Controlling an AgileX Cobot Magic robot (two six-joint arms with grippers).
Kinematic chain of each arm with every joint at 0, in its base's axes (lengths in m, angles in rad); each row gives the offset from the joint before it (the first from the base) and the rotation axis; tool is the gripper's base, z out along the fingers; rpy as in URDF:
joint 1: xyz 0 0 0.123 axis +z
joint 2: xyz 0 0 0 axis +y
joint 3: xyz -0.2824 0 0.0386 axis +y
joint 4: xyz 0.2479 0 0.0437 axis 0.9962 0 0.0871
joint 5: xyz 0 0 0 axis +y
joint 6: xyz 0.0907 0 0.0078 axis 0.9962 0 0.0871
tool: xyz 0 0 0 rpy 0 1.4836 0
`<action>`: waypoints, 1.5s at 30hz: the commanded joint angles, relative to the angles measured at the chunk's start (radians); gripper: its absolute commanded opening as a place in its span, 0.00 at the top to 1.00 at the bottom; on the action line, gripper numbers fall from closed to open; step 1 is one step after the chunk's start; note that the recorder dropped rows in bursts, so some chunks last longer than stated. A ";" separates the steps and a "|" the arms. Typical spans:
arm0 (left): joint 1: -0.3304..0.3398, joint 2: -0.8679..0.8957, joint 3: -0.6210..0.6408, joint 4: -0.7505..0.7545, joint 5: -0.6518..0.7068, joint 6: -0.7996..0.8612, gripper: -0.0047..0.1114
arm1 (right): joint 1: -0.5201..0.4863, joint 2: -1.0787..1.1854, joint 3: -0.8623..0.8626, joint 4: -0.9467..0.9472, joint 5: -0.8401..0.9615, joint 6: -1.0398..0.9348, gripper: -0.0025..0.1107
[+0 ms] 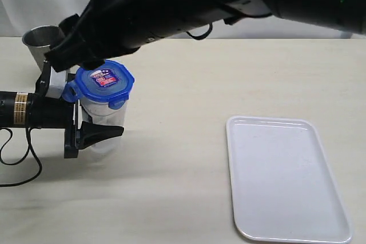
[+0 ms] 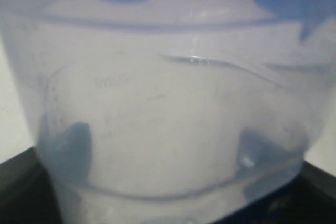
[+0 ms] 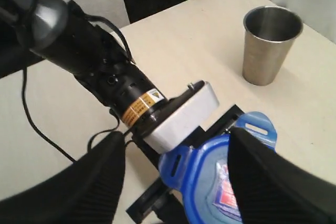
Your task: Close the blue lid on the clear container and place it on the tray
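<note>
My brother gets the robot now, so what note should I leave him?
Left end effector: closed on the clear container, held above the table.
Right end effector: open, well above the blue lid.
Done: lid sits on the container; flaps look unlatched.
To do: latch flaps, set container on the tray, which lies apart.

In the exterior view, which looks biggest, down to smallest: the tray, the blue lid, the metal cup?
1. tray, by far.
2. blue lid.
3. metal cup, though this is unsure: the arm hides part of it and it seems to stand farther back.
</note>
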 commanded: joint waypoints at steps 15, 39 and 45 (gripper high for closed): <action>-0.002 -0.007 0.003 -0.021 -0.030 0.002 0.96 | 0.059 0.220 -0.177 -0.374 0.183 0.362 0.45; -0.002 -0.007 0.003 -0.025 -0.030 -0.020 0.96 | 0.149 0.344 -0.184 -0.905 0.239 0.681 0.71; -0.002 -0.007 0.003 -0.023 -0.030 -0.020 0.96 | 0.172 0.367 -0.184 -1.011 0.271 0.742 0.71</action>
